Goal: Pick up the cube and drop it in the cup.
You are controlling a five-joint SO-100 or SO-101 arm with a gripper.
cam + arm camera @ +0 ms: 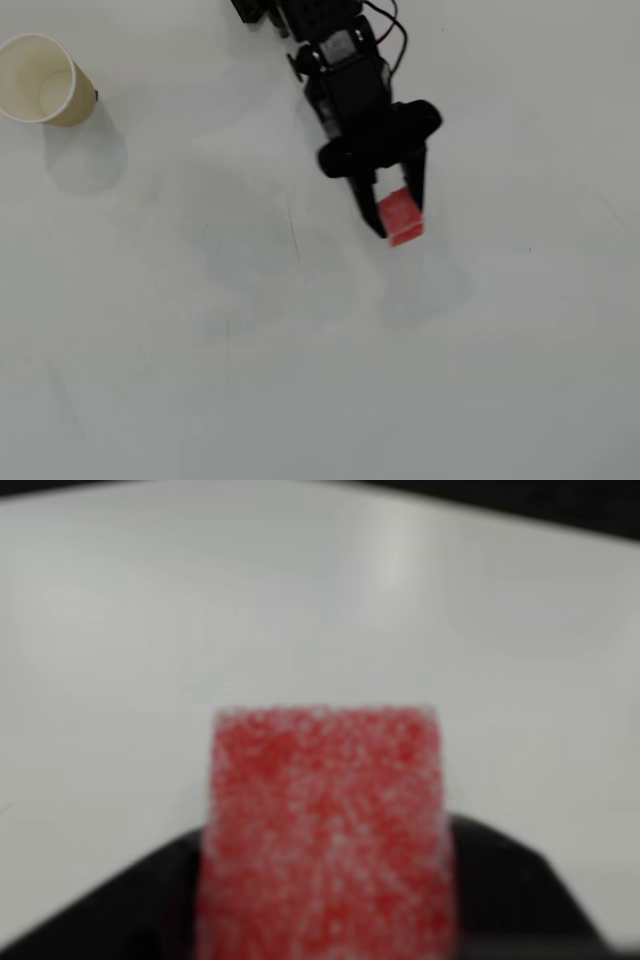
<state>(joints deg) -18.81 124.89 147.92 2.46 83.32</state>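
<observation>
White table (300, 380) carries the claw (398, 226) clamped on the cube (401, 215) (cup (40, 80) well apart).

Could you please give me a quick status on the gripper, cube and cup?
Gripper shut on cube. Cup upright, far left in overhead view. Nothing between them.

I see the small red cube (401, 217) with white speckles right of the middle. My tan cup (45, 80) stands upright far left, well apart.
</observation>
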